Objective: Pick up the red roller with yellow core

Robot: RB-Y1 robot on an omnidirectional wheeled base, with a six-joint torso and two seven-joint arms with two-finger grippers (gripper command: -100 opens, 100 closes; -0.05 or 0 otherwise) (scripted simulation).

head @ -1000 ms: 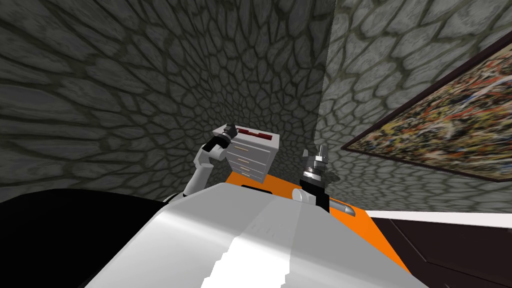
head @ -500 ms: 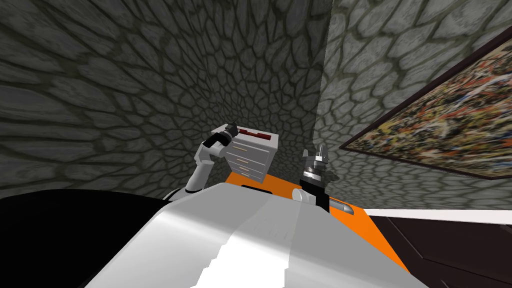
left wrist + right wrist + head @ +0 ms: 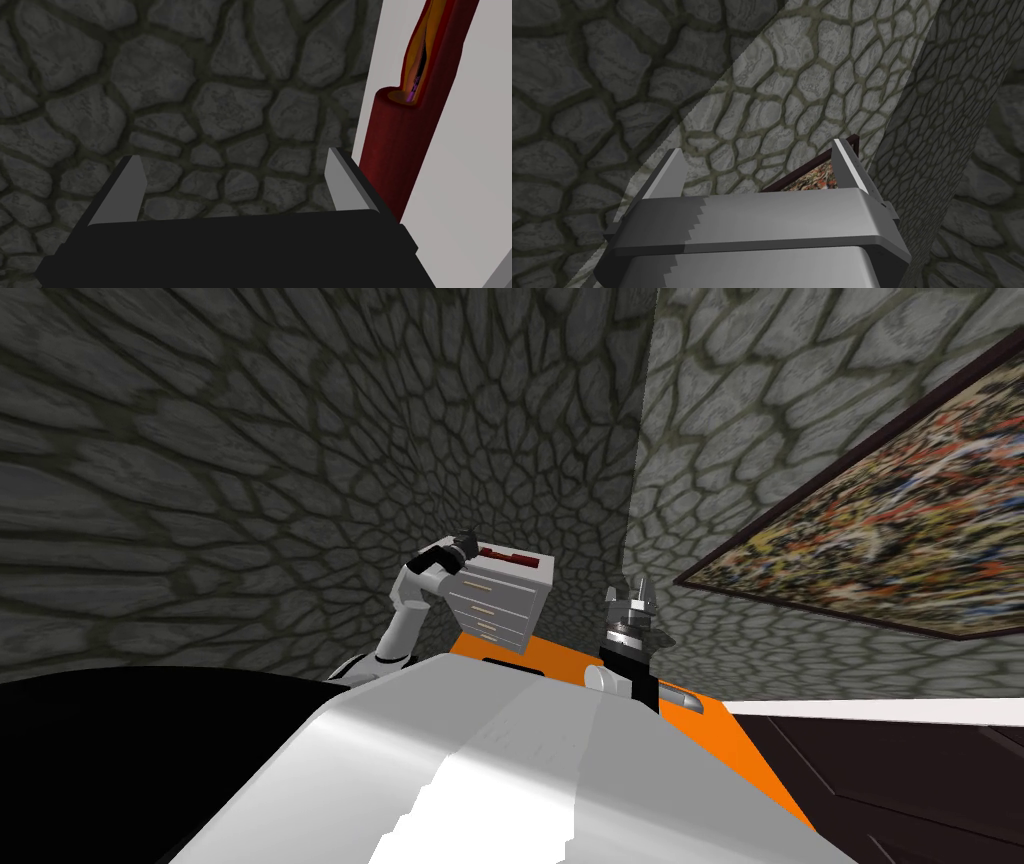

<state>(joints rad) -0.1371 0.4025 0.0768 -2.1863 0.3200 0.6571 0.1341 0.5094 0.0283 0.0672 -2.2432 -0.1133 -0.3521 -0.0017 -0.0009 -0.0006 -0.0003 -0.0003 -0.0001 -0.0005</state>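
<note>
Two end effectors stood with fingers spread apart, gripping nothing. Our left end effector (image 3: 235,167) reached out at about eleven o'clock, to the top edge of a white drawer chest (image 3: 497,606) standing against the stone wall (image 3: 250,488). The red roller (image 3: 400,150) lay on the chest's white top, its yellow-orange core showing at the open end and along a split. It sat just beside one finger (image 3: 345,182), outside the gap, at the end effector's three o'clock in the head view. We could not tell whether finger and roller touched. Our right end effector (image 3: 634,587) pointed up at about one o'clock, above an orange surface (image 3: 560,660).
</note>
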